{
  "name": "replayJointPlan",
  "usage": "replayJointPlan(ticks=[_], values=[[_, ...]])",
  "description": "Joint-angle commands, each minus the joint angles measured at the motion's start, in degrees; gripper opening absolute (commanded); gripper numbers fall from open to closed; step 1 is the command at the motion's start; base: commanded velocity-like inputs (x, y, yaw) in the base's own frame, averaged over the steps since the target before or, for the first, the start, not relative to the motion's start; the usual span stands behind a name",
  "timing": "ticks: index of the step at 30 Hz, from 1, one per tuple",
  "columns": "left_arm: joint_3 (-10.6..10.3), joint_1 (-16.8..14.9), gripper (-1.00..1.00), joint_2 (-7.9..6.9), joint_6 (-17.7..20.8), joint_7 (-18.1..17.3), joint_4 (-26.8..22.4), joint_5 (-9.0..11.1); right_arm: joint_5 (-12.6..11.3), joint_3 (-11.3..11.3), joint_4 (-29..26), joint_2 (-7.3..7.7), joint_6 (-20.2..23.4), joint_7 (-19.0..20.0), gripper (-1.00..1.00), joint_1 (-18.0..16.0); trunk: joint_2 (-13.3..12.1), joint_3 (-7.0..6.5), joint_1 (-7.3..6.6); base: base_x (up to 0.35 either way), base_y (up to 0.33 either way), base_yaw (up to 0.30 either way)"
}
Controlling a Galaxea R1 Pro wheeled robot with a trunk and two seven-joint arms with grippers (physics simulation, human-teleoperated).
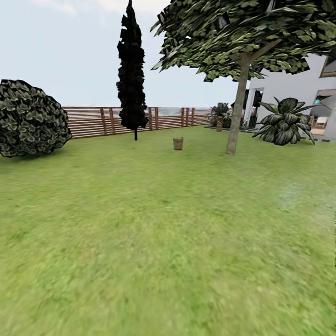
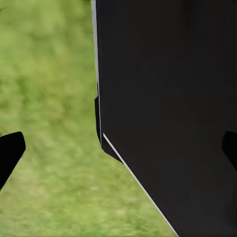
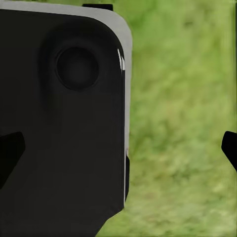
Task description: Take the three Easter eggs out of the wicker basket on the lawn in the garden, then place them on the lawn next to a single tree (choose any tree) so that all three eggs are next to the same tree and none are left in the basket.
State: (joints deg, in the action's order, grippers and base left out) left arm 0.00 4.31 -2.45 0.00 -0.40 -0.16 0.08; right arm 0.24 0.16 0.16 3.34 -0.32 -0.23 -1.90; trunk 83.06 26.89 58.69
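From the head you see the lawn (image 1: 168,242) nearest; far across it the wicker basket (image 1: 178,143) stands just beside the tree (image 1: 236,116), toward the dark cypress (image 1: 131,70). At your left wrist, the left gripper (image 2: 121,148) is spread wide over grass beside a black robot panel (image 2: 168,98); at your right wrist, the right gripper (image 3: 121,150) is likewise spread, empty.

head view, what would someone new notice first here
Probably the wide green lawn that takes up the lower half, with a small wicker basket standing far off near its middle. Just right of the basket rises a tree with a bare pale trunk and a broad leafy canopy. A narrow dark cypress stands left of the basket, before a wooden slat fence.
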Motion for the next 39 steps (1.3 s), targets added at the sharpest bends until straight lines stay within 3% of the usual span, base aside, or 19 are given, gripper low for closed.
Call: replayJointPlan(ticks=[1,39], values=[[0.0,0.0,1.0,-0.01,0.0,-0.06,-0.02,0.01,0.03,0.0,0.02,0.0,-0.03,-0.03,1.0,-0.03,0.02,0.04,0.03,0.336,0.0,-0.108],[0.04,-0.02,1.0,-0.09,0.0,-0.04,-0.02,0.01,-0.05,-0.07,0.02,0.0,-0.03,-0.03,1.0,-0.03,0.02,0.04,0.03,0.336,0.0,-0.004]])
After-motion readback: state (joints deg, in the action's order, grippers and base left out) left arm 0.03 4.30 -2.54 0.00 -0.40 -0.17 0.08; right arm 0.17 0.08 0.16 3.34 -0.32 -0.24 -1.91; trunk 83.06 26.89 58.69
